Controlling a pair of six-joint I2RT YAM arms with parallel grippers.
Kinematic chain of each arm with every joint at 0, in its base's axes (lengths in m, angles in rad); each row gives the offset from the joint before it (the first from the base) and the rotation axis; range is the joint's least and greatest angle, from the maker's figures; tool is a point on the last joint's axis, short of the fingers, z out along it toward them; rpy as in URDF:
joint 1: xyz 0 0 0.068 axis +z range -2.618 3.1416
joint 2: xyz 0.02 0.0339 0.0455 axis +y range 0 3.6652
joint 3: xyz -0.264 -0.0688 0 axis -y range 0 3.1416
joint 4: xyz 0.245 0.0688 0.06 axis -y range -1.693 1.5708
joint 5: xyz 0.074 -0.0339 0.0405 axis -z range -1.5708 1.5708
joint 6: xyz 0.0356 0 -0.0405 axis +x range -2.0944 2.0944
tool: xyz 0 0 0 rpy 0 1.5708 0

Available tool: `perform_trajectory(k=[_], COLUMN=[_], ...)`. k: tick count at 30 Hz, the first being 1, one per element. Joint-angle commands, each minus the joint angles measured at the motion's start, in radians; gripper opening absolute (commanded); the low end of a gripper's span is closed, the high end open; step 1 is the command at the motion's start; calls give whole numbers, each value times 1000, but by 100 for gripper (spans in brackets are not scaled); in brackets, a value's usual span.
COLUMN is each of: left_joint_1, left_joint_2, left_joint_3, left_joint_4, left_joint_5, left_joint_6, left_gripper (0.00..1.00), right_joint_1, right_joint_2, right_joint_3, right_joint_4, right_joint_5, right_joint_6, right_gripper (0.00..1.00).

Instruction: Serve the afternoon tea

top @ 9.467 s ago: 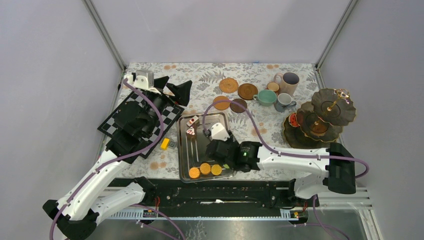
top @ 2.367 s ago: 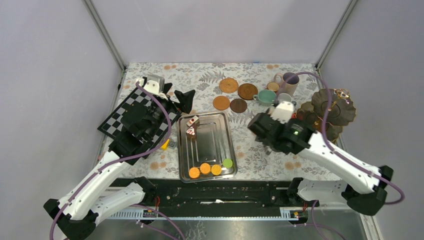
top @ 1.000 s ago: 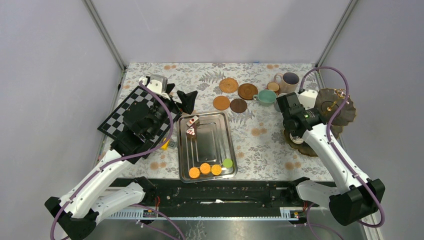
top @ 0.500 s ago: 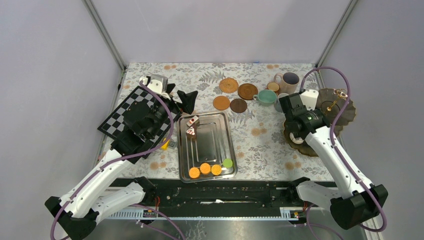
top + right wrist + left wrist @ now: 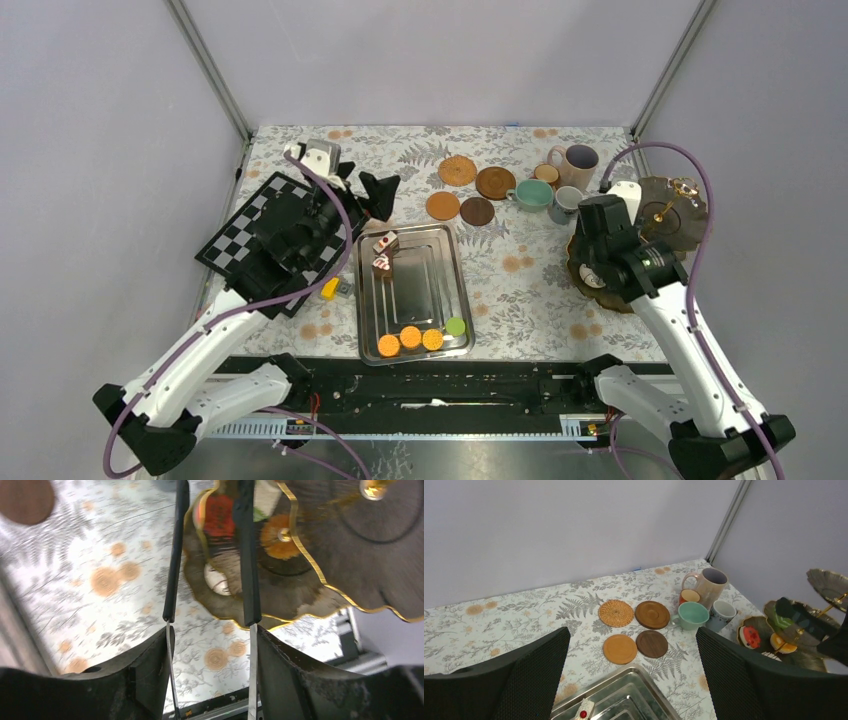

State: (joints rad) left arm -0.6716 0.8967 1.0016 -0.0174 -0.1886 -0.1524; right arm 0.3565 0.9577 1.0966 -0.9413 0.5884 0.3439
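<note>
My right gripper (image 5: 598,235) hangs open and empty over the bottom tier of the dark three-tier stand (image 5: 655,225). In the right wrist view its open jaws (image 5: 212,500) frame a red donut (image 5: 218,514) and a white pastry (image 5: 218,581); an orange pastry (image 5: 276,541) lies beside them. My left gripper (image 5: 372,192) is open and empty above the tray's far end (image 5: 631,632). Cake slices (image 5: 384,243) and orange biscuits (image 5: 410,337) lie in the steel tray (image 5: 450,285). The coasters (image 5: 457,170) and the beige (image 5: 578,162), teal (image 5: 532,193), grey (image 5: 568,202) and small orange (image 5: 545,173) mugs stand at the back.
A chessboard (image 5: 255,215) lies under my left arm. A yellow block (image 5: 329,288) sits between it and the tray. A green disc (image 5: 456,325) lies in the tray next to the biscuits. The stand stands against the right wall post.
My right arm has swung from the tray over to the stand and in the last second drew slightly right above the bottom tier. My left gripper has shifted a little toward the front right.
</note>
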Motion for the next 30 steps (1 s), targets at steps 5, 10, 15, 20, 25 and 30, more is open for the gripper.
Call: perform_trajectory(k=[5, 10, 15, 20, 25, 30], left_joint_1=[-5, -5, -5, -4, -5, -5], left_joint_2=[33, -89, -201, -280, -290, -299], left_joint_3=[211, 125, 82, 70, 117, 122], left_joint_4=[-88, -230, -454, -598, -696, -702], left_joint_5=[-29, -109, -193, -186, -123, -73], left_joint_6=[-63, -85, -124, -196, -265, -277], left_gripper=[99, 99, 99, 99, 99, 99], right_joint_1=[11, 67, 285, 527, 662, 726], right_joint_2=[-58, -9, 92, 247, 439, 591], right_joint_3=[14, -19, -68, -86, 8, 130], right_joint_4=[161, 273, 384, 547, 565, 510], right_joint_5=[-557, -810, -729, -626, -480, -375], right_joint_6=[-151, -85, 45, 202, 332, 444], right_gripper=[61, 60, 62, 65, 67, 68])
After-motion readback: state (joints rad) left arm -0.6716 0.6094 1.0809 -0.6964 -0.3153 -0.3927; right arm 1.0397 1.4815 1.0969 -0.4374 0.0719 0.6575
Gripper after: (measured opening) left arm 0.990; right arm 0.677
